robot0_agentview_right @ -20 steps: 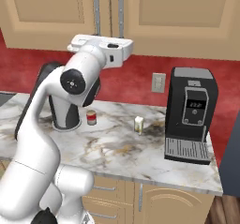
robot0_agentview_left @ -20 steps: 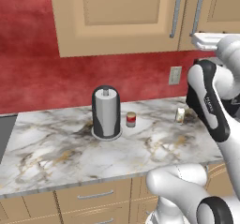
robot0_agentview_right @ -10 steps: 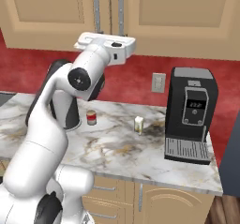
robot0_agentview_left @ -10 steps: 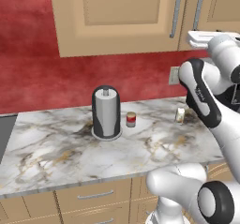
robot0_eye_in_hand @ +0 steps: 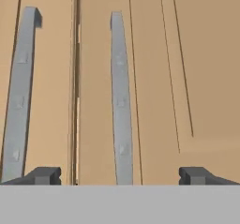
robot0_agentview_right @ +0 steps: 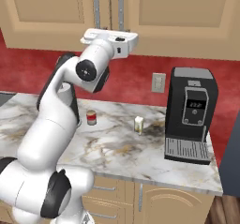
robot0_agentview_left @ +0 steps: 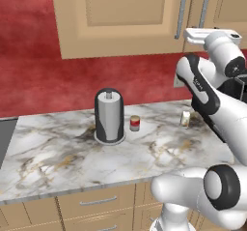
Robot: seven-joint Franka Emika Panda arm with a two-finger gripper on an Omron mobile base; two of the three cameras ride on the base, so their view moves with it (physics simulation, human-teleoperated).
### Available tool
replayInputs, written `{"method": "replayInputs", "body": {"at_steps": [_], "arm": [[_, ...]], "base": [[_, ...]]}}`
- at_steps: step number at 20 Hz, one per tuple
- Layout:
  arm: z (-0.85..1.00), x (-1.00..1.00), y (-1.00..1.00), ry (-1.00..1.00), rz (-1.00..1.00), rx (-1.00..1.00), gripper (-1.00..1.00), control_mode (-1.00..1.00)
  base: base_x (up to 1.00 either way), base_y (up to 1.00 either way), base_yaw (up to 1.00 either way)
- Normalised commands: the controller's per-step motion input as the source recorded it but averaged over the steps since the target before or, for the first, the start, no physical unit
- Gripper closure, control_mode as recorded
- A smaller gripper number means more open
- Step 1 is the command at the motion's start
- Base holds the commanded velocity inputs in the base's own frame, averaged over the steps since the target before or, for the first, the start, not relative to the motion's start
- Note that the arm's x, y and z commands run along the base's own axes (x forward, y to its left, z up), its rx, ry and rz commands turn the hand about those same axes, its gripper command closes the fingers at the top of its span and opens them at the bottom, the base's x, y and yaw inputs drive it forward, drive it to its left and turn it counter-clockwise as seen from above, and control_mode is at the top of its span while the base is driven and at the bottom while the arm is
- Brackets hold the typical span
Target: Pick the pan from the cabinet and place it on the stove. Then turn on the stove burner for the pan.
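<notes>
The cabinet hangs on the wall above the counter with both doors shut, so the pan is hidden. My hand is raised in front of the two long grey bar handles. In the hand view my gripper is open, and its dark fingertips stand wide apart. The right-hand bar handle runs up between them, and the left-hand one lies just outside the left tip. Nothing is held. A dark grey edge of the stove shows at the counter's far left; the stove burner is out of view.
On the marble counter stand a grey paper-towel holder, a small red can and a small cream shaker. A black coffee machine sits at the right, a wall outlet beside it. Drawers run below.
My hand has risen a little and moved closer to the cabinet's bar handles. The jaws have stayed open, and nothing on the counter has moved.
</notes>
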Motion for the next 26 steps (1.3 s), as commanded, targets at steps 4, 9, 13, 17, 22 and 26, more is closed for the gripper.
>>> {"method": "replayInputs", "body": {"at_steps": [4,9,13,17,22,26], "arm": [[0.16,0.35,-0.03,0.00,0.00,0.00,-1.00,-1.00],[0.24,0.20,-0.05,0.00,0.00,0.00,-1.00,-1.00],[0.10,0.27,-0.03,0.00,0.00,0.00,-1.00,-1.00],[0.02,0.33,-0.02,0.00,0.00,0.00,-1.00,-1.00],[0.00,0.32,0.00,0.00,0.00,0.00,-1.00,-1.00],[0.00,0.31,0.01,0.00,0.00,0.00,-1.00,-1.00]], "base": [[0.00,0.00,0.00],[0.00,0.00,0.00],[0.00,0.00,0.00],[0.00,0.00,0.00],[0.00,0.00,0.00],[0.00,0.00,0.00]]}}
